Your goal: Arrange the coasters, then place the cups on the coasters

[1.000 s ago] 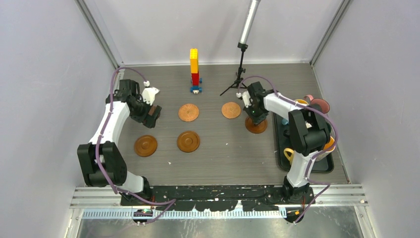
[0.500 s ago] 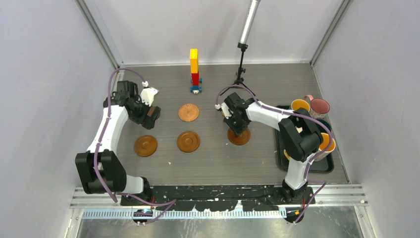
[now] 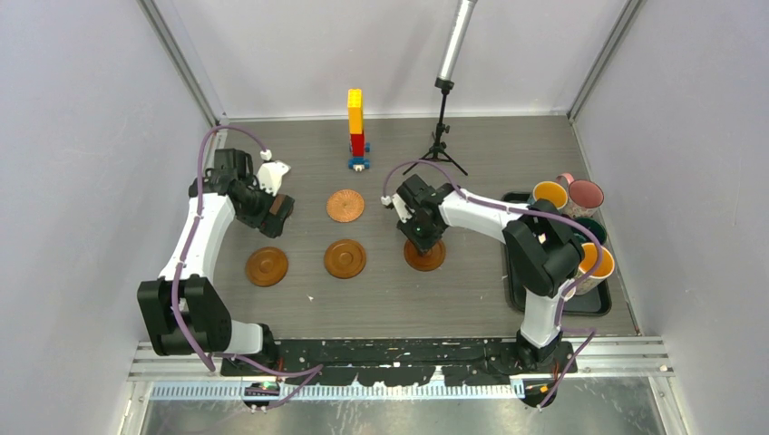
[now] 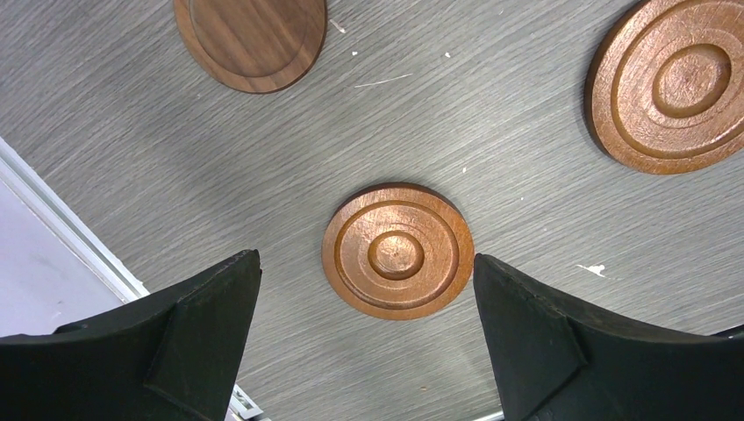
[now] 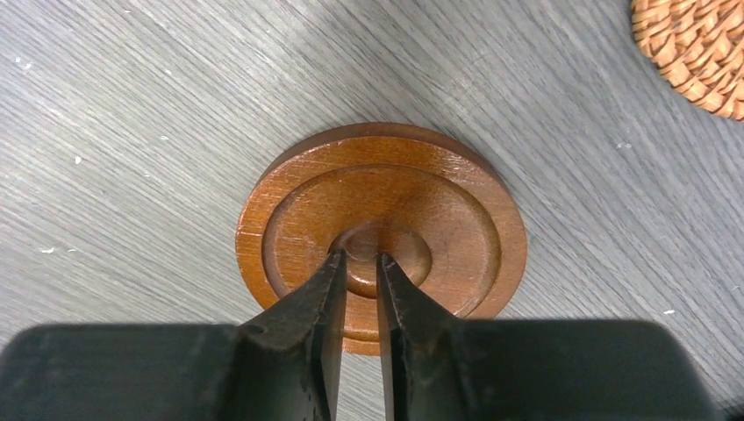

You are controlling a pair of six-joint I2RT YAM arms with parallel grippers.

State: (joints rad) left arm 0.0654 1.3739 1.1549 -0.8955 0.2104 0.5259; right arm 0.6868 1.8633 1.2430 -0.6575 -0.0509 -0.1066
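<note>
Right of centre in the top view, a coaster (image 3: 426, 261) is being touched on its boss by the right gripper (image 5: 360, 256), jaws almost closed, clasping nothing; a straight lift-off is being advised, leaving it aligned.

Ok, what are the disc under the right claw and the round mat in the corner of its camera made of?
The disc looks like turned wood, reddish-brown with a slight sheen: the grain and concentric grooves show. The mat looks woven, probably rattan or wicker: tan plaited strands, matte.
</note>
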